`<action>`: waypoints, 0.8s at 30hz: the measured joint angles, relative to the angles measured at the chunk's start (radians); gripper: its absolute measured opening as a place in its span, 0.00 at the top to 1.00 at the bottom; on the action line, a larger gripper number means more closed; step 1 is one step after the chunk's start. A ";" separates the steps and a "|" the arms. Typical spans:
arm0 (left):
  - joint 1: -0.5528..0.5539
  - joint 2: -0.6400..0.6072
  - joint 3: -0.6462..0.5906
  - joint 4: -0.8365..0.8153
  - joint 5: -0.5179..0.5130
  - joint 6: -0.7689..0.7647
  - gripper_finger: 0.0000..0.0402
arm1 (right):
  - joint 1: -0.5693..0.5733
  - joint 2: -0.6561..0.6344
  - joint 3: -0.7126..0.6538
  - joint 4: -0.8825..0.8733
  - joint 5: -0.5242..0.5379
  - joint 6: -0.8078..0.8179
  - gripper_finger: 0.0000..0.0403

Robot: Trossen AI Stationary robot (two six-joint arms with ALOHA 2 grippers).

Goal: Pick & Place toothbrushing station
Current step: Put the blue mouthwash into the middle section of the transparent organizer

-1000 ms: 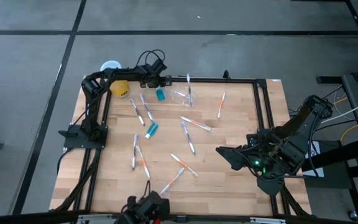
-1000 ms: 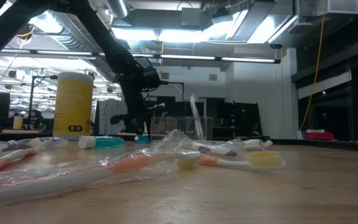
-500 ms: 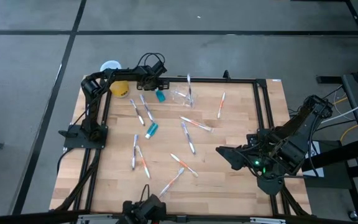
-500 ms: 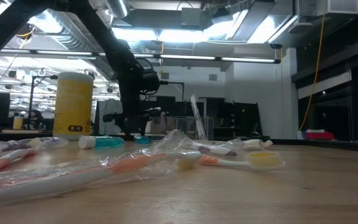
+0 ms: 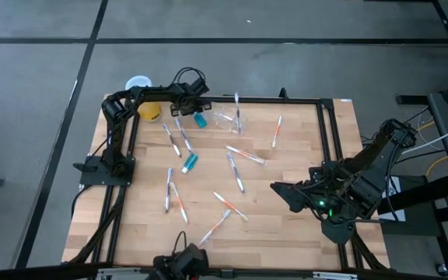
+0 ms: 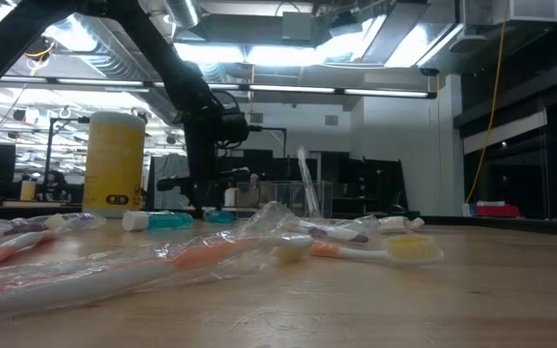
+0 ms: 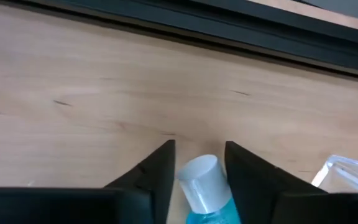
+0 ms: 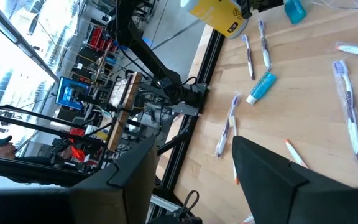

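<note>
A small blue bottle (image 5: 201, 120) with a white cap lies on the wooden table near its far edge. My left gripper (image 5: 197, 111) points down over the bottle's cap end and is closing on it. Just right of it stands the toothbrushing station (image 5: 225, 120), a clear low holder with one toothbrush (image 5: 236, 107) upright in it; the left wrist view shows its corner (image 7: 347, 173). My right gripper (image 5: 275, 189) hangs open, high above the table's right side. My left gripper (image 7: 199, 146) has the bottle's white cap (image 7: 197, 179) between its two fingers, one on each side. The fingers come from above, slanting down, and lie across the bottle. The bottle lies on its side on the table.
A yellow canister (image 5: 150, 110) stands at the far left corner, tall in the low view (image 6: 114, 162). Several wrapped toothbrushes (image 5: 236, 173) and a second blue tube (image 5: 190, 162) are scattered across the board. A black frame rail (image 7: 229, 25) runs along the far edge.
My left gripper has rolled its wrist and tipped further down over the blue bottle, shifting slightly toward the table's left. The bottle and the holder have stayed where they were.
</note>
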 joint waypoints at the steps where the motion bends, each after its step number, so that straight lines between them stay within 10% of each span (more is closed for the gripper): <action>1: 0.000 0.000 0.000 -0.001 0.001 -0.006 0.74 | 0.000 0.000 0.000 0.000 0.000 0.000 0.47; 9: 0.002 0.003 -0.001 0.002 0.018 0.013 0.99 | 0.000 0.000 0.000 0.000 0.000 -0.003 0.47; 24: 0.020 -0.109 -0.003 -0.136 0.018 0.222 0.82 | 0.000 0.000 0.000 0.000 0.026 0.000 0.47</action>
